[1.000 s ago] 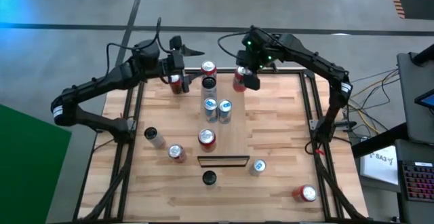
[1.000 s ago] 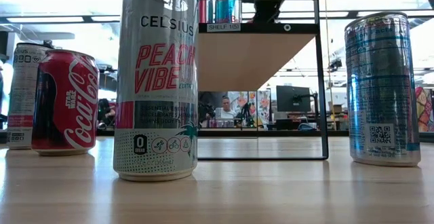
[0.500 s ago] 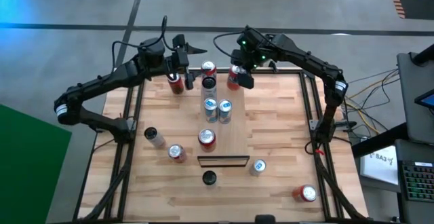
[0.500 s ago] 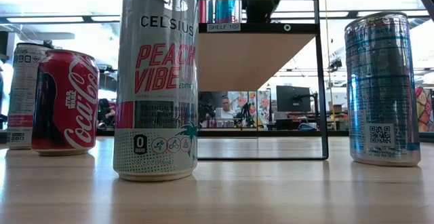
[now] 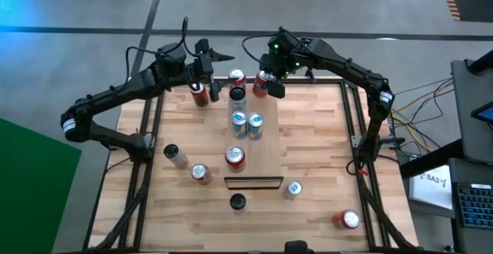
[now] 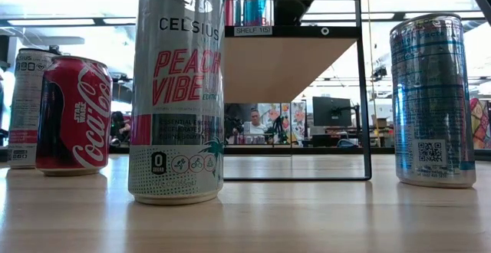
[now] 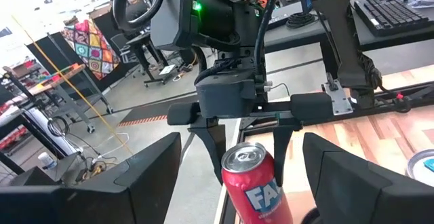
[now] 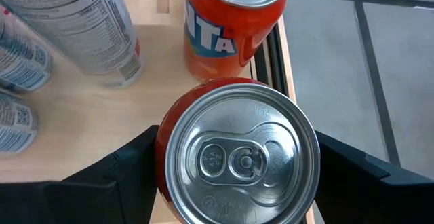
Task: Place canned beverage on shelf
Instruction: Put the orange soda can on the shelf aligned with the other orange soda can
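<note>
Grey floor surrounds the planked desk (image 5: 308, 154), and along its middle lies the shelf (image 5: 267, 158), a long board of lighter wood with a dark edge at its near end. Both arms reach in over the far end.

Our right end effector (image 5: 266, 85) is pinching the canned beverage (image 8: 237, 163), a red can with its silver lid facing the wrist camera, one finger pressed to each side. It hangs upright at the far right corner of the shelf, just beside an orange can (image 8: 230, 27) that stands there. A tall white can (image 8: 88, 27) and a pair of blue cans (image 5: 246, 122) stand further along the board.

Our left end effector (image 5: 202, 91) waits by the far left edge of the desk with a second red can (image 7: 256, 183) in front of it; it does not grip that can.

As we judge it, the step in hand is setting the can down. To do it well, we keep the can vertical and pick bare wood clear of the orange can. We lower straight down, with no sideways drift, since a nudge could topple a neighbour. We release only once the base sits flat, then lift straight up.
</note>
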Robot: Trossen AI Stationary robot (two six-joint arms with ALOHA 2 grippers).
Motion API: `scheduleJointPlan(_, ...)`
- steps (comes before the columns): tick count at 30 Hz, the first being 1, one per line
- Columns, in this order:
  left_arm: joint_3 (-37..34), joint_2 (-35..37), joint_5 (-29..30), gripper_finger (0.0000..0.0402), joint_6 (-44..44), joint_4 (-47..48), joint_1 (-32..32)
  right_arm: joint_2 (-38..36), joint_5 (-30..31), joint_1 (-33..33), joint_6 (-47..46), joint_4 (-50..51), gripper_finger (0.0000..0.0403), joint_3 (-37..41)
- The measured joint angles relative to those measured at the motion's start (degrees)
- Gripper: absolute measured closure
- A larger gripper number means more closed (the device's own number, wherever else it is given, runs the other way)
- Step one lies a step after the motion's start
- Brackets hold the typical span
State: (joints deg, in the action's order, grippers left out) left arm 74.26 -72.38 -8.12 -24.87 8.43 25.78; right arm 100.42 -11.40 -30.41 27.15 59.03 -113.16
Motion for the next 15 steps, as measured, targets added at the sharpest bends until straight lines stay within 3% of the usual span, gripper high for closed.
scheduleJointPlan(15,-0.11,2.32,0.0,0.0125,4.07,2.92,0.0,0.0,0.04,0.0,2.48,-0.66,0.0114,0.02)
